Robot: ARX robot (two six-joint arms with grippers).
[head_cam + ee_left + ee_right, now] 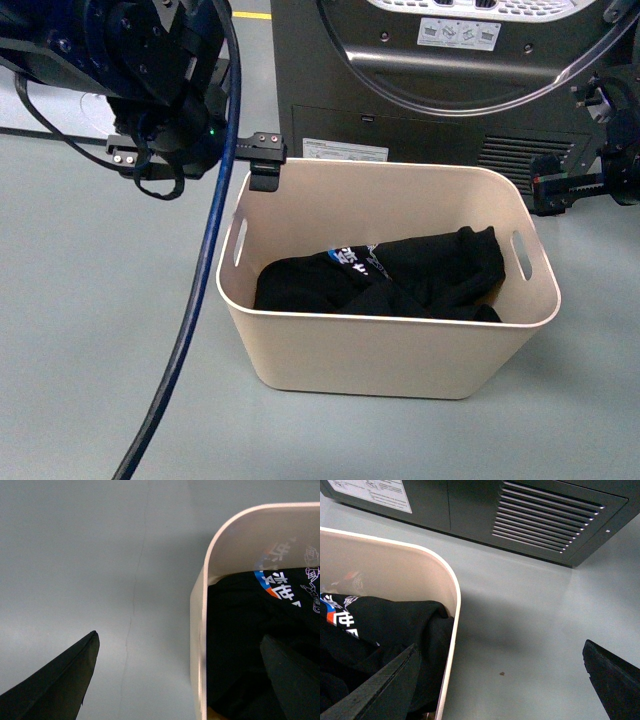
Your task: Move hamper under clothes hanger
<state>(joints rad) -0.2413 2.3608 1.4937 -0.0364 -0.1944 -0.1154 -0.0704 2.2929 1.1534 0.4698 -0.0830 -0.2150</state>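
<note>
at the 10 and 2 o'clock corners of the hamper (400, 350), the left gripper (263, 168) and right gripper (560, 192) hang wide open over its rim, so pinch both before sliding.

What you have in view, counted by kind.
You have one hamper (400, 350) with two slot handles (240, 242), one black garment (420, 275), one grey machine (420, 80), one blue cable (190, 320), and two grippers: left gripper (262, 165), right gripper (548, 190).
</note>
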